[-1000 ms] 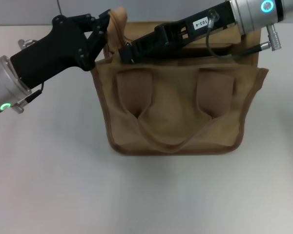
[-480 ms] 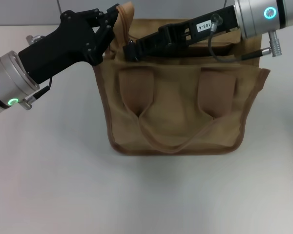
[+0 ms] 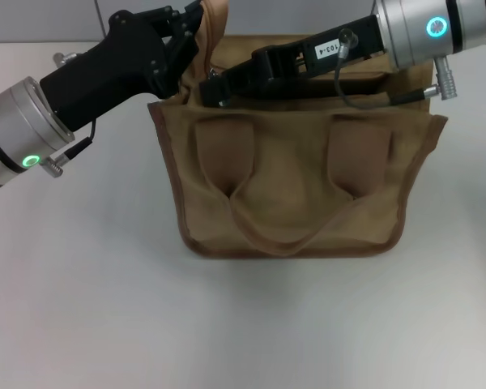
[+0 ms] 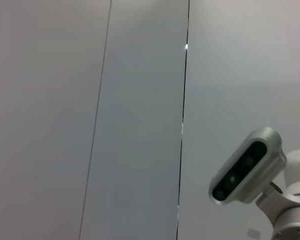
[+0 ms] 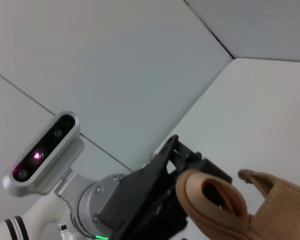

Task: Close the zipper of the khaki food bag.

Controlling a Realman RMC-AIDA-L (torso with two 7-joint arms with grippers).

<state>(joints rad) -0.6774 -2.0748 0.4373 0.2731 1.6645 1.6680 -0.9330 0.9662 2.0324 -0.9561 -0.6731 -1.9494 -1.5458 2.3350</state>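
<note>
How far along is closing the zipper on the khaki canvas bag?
Done: both grippers are at the top of the khaki canvas bag. In hand: the left gripper pinches a tan fabric tab at the bag's left end; the right gripper sits at that same end. Left: pulling the zipper along; the pull itself shows at the right gripper's jaws.

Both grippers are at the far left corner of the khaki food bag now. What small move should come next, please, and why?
Probably the right gripper should draw along the zipper toward the bag's right end, while the left gripper holds the raised tan strap. The khaki food bag is anchored at that corner, and the pull tab itself shows at the right gripper's jaws.
</note>
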